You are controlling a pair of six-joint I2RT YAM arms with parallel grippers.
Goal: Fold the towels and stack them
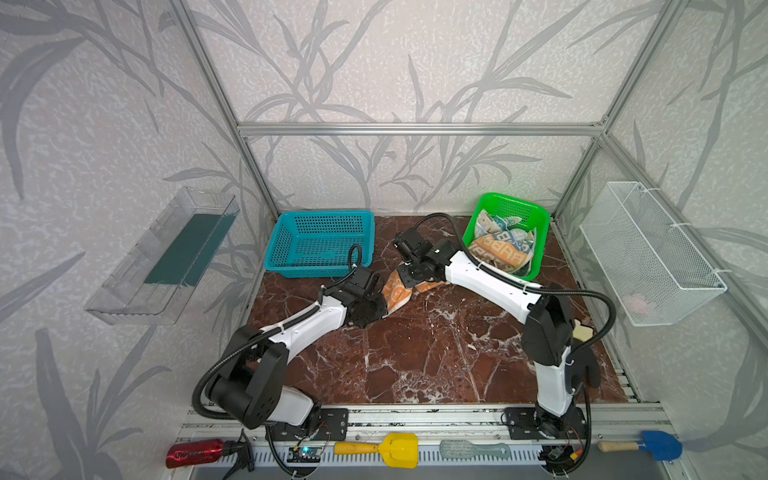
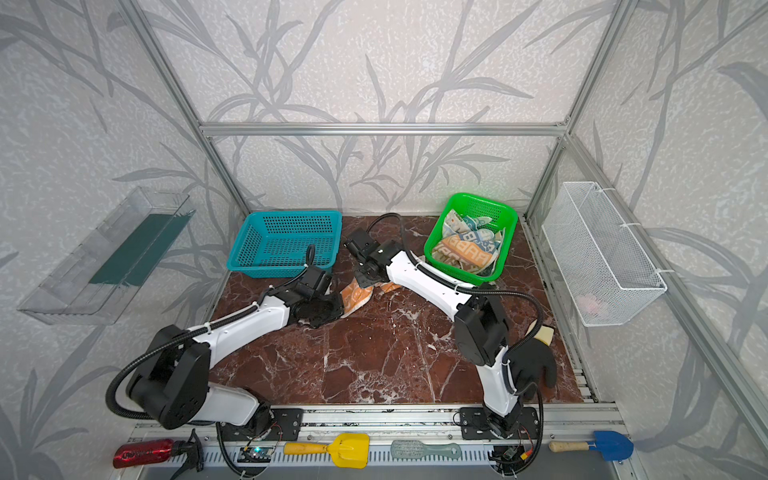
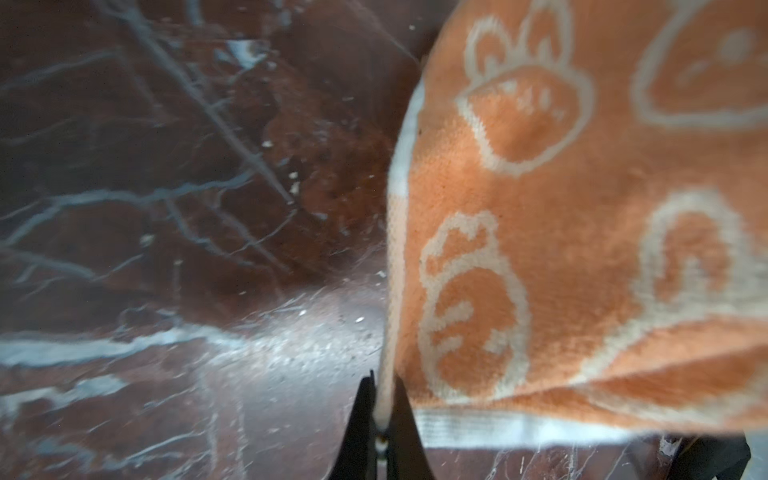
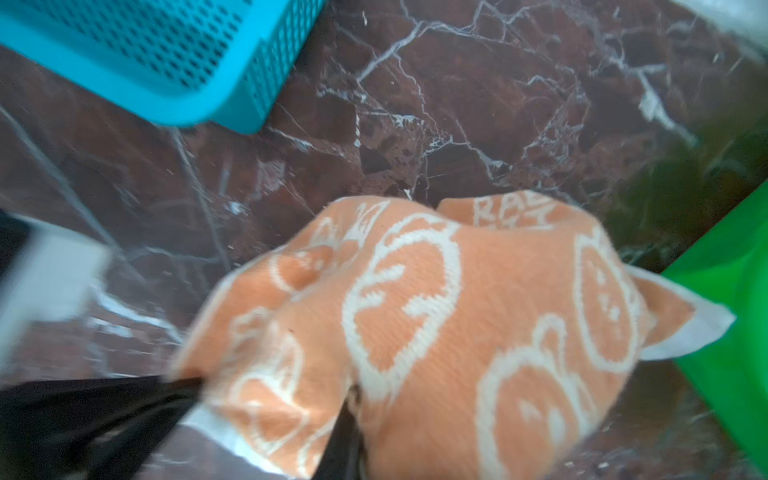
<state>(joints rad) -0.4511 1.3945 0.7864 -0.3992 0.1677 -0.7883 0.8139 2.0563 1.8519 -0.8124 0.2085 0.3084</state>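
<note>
An orange towel (image 1: 397,293) (image 2: 357,296) with white bunnies hangs bunched between my two grippers over the middle of the marble table. In the left wrist view, my left gripper (image 3: 381,415) (image 1: 381,306) is shut on the white hem of the orange towel (image 3: 582,208). My right gripper (image 4: 353,395) (image 1: 405,276) is buried in the orange towel (image 4: 457,332); both black fingers show, with creases running to their tips. A striped "RABBIT" towel (image 1: 505,249) (image 2: 469,249) lies crumpled in the green basket (image 1: 511,201) (image 4: 727,332), with more teal and cream cloth behind it.
A teal basket (image 1: 320,216) (image 4: 166,104) stands at the back left, close to both grippers. A black glove (image 1: 586,365) lies at the right front. A white wire basket (image 1: 648,253) and a clear tray (image 1: 162,257) hang on the side walls.
</note>
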